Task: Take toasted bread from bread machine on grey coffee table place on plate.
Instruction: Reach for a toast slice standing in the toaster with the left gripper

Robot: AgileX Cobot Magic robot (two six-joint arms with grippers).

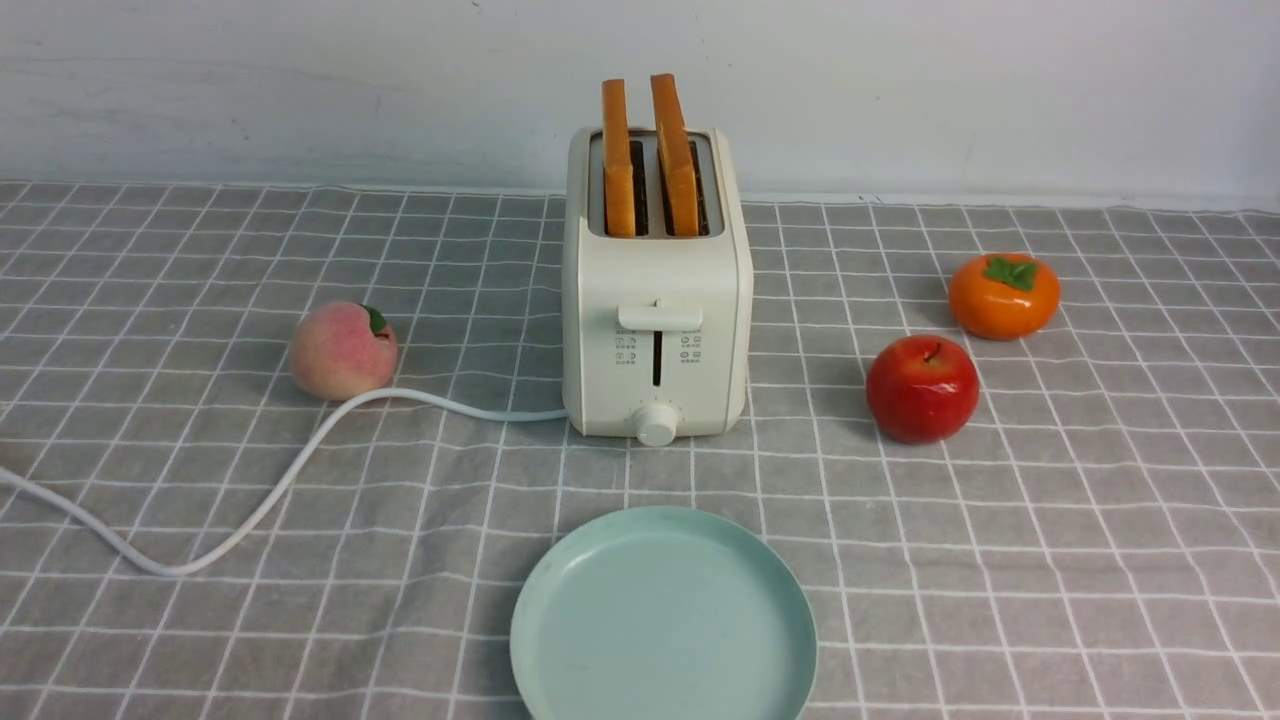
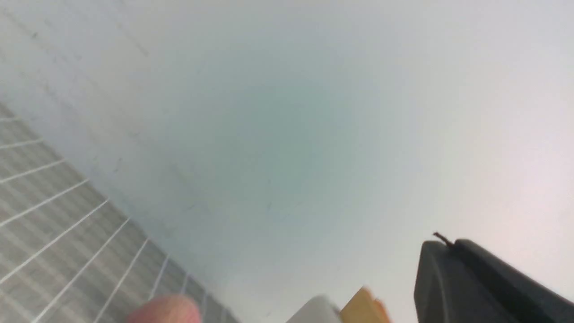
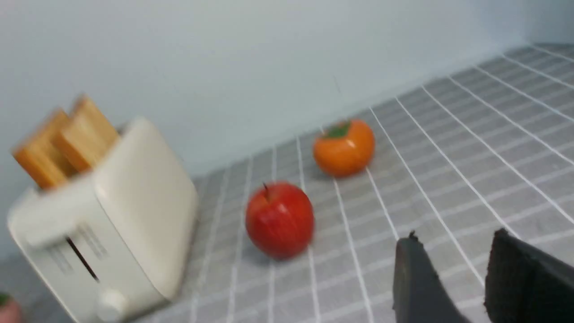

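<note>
Peach [image 1: 343,352] left, near white cord [image 1: 290,478]. Left gripper [image 2: 441,237] closed, nothing held. Both toast slices [image 1: 648,155] upright in toaster [image 1: 657,290], mint plate [image 1: 664,615] nearer on grey grid cloth [image 1: 1000,600]. Apple [image 1: 922,388], then persimmon [image 1: 1004,296]. Right gripper [image 3: 455,235] partly open, empty.
</note>
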